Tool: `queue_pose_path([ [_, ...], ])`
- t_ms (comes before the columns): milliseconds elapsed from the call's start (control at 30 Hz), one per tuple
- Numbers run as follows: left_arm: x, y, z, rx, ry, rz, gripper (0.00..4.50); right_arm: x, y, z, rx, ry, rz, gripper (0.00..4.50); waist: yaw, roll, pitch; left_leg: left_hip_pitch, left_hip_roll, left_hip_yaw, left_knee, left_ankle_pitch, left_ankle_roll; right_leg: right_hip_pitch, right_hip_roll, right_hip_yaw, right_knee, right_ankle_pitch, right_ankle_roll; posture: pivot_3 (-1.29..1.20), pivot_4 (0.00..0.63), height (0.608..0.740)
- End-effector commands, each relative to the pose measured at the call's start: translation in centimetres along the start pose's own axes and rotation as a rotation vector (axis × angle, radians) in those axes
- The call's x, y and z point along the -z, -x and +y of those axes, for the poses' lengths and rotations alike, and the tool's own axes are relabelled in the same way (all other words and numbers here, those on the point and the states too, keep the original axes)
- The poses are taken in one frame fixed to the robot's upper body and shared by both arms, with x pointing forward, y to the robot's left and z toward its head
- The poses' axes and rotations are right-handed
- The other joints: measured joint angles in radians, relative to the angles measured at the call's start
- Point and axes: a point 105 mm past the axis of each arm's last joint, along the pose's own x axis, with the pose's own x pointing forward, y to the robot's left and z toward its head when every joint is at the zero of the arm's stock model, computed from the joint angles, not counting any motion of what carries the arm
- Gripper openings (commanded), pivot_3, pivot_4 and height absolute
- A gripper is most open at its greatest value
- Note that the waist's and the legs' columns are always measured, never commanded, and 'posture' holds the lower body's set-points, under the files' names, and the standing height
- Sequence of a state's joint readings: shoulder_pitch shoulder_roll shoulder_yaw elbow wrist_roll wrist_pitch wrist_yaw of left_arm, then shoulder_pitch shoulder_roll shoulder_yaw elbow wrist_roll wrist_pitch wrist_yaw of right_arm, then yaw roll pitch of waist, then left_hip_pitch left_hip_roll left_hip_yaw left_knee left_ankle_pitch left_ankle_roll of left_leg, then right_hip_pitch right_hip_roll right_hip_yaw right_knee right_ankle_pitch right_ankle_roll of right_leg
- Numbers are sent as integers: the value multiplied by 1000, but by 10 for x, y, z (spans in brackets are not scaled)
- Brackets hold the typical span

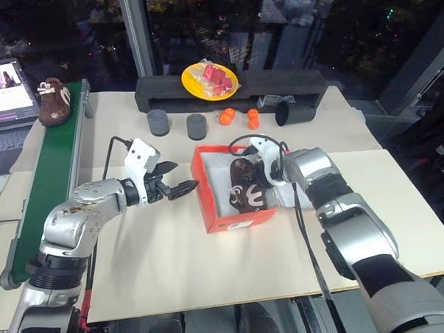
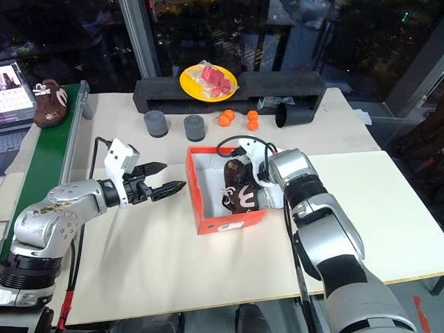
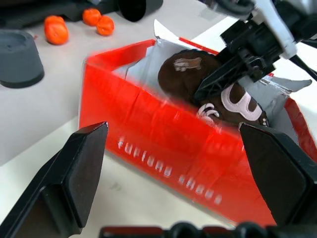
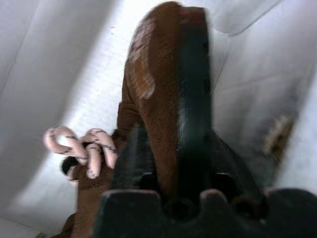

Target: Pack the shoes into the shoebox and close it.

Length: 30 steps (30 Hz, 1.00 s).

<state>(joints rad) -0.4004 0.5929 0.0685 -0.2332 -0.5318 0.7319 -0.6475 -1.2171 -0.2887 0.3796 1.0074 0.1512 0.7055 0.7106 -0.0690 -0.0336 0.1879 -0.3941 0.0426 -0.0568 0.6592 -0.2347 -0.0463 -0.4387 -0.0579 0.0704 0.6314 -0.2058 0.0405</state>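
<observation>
One brown shoe (image 1: 247, 186) lies inside the open shoebox (image 1: 227, 222), long axis running along the box's length. Right gripper (image 1: 257, 177) reaches into the box, fingers pinched on that shoe; toe end in view beyond them. Second shoe (image 1: 53, 102) sits on the green belt (image 1: 45, 173) far left. Left gripper (image 1: 178, 185) hangs beside the box, spread wide, empty

My left arm is bent at the elbow and reaches in from the left of the shoebox (image 1: 228, 204), forearm roughly level. Its left gripper (image 1: 179, 178) points at the box's left wall, just short of it, with the fingers spread wide and nothing between them. My right arm stretches forward and angles inward, wrist tipped down, so the right gripper (image 1: 252, 175) sits inside the box. Its fingers (image 4: 193, 94) straddle a brown shoe (image 1: 245, 184); whether they still press it I cannot tell.
</observation>
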Motion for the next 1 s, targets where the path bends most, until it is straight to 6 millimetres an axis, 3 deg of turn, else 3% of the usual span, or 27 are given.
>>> queue_pose_path([
  [33, -8, 9, -1, -28, -18, -29, 4500, -16, 4, -6, 40, 34, -47, 3016, 0, 0, 0, 0, 0, 0, 0, 0, 0, 0, 0, 0, 1, 0, 0, 0, 150, 740],
  [200, -5, 13, 5, -79, -6, -18, 4500, -58, 23, -6, 95, 145, -161, 4439, -1, 0, 0, 0, 0, 0, 0, 0, 0, 0, 0, 0, 1, 0, 0, 0, 150, 740],
  [367, 1, 15, 21, -189, 17, -6, 4500, -113, 67, 21, 46, 203, -302, 4439, -3, 0, 0, 0, 0, 0, 0, 0, 0, -1, 0, 0, 1, 0, 0, 0, 150, 740],
  [467, 5, 17, 31, -262, 9, 7, 4500, -122, 87, 32, 24, 206, -346, 4439, -1, 1, 0, -1, 0, -1, -1, 0, 0, -3, 1, 0, 2, 0, 0, 0, 150, 740],
  [533, 7, 23, 49, -403, 8, 16, 4500, -127, 102, 41, -13, 188, -406, 4439, 2, 0, 0, -1, 0, -1, -1, 0, 0, -2, 0, -1, 1, 0, 0, 0, 150, 740],
  [600, 2, 49, 78, -702, -9, -23, 4500, -121, 113, 44, -25, 190, -439, 4439, 6, 0, 0, -1, 0, -1, 0, 0, 0, -2, 0, -1, 1, 0, 0, 0, 150, 740],
  [667, -4, 83, 89, -920, -52, -59, 4500, -109, 116, 44, -22, 185, -442, 4439, 10, 0, 0, -1, 0, -1, 0, 0, 0, -1, 0, -1, 1, 0, 0, 0, 150, 740],
  [767, -14, 117, 88, -1043, -94, -125, 4500, -96, 113, 43, -26, 133, -442, 4439, 6, 0, 0, -2, 0, -1, 0, 0, 0, -2, -1, -1, 1, 0, 0, 0, 150, 740],
  [867, -6, 147, 92, -1146, -68, -105, 4500, -87, 107, 46, -39, 101, -437, 4439, 4, 0, 0, -2, 0, -1, 0, 0, 0, -3, -1, -1, 1, 1, -1, 0, 150, 740],
  [933, 10, 176, 102, -1240, -24, -53, 4500, -80, 100, 51, -56, 78, -431, 4439, 2, 0, 0, -1, 0, -1, 0, 0, 0, -3, -1, -1, 3, 1, -1, 0, 150, 740],
  [1000, 10, 193, 114, -1282, -15, -49, 4500, -77, 96, 55, -71, 60, -430, 4439, -1, 0, 0, 2, 0, 0, 0, 0, 0, -1, 0, 0, 4, 1, -2, 0, 150, 740],
])
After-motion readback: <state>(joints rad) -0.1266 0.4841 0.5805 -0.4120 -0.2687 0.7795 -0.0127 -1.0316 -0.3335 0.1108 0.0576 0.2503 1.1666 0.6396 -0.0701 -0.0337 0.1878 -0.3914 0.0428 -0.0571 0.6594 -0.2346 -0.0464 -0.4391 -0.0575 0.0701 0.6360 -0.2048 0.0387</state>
